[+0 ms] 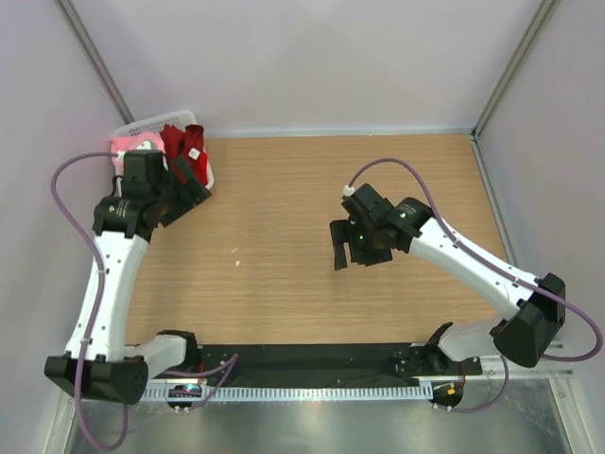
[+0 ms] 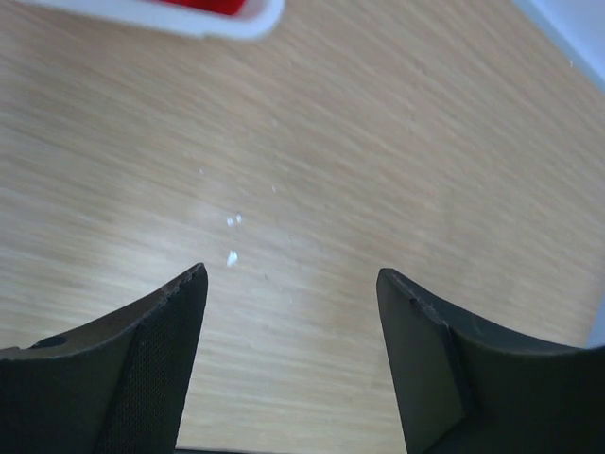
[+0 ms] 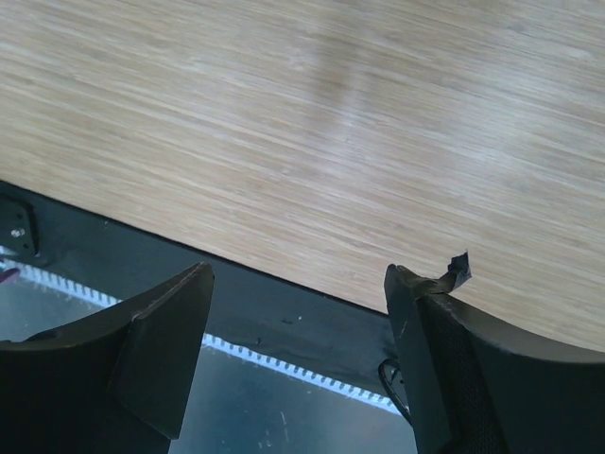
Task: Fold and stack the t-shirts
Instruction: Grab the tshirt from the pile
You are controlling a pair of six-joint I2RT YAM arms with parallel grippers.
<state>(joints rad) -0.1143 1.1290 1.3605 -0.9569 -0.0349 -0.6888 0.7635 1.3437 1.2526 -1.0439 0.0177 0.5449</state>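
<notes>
A dark red t-shirt [image 1: 181,144] with a small white tag lies bunched in the white mesh basket [image 1: 151,124] at the table's far left corner, and a light pink t-shirt [image 1: 126,148] lies beside it. No orange t-shirt shows. My left gripper [image 1: 194,185] is open and empty just in front of the basket; in the left wrist view its gripper [image 2: 291,274] is over bare wood, with the basket rim [image 2: 189,19] and a sliver of red at the top. My right gripper [image 1: 348,253] is open and empty above mid-table, also seen in the right wrist view [image 3: 298,272].
The wooden table [image 1: 331,274] has small white specks [image 2: 232,255] on it. White walls close in the back and both sides. A black strip [image 3: 284,312] runs along the table's near edge. A scrap of black tape sticks up from the right fingertip [image 3: 458,268].
</notes>
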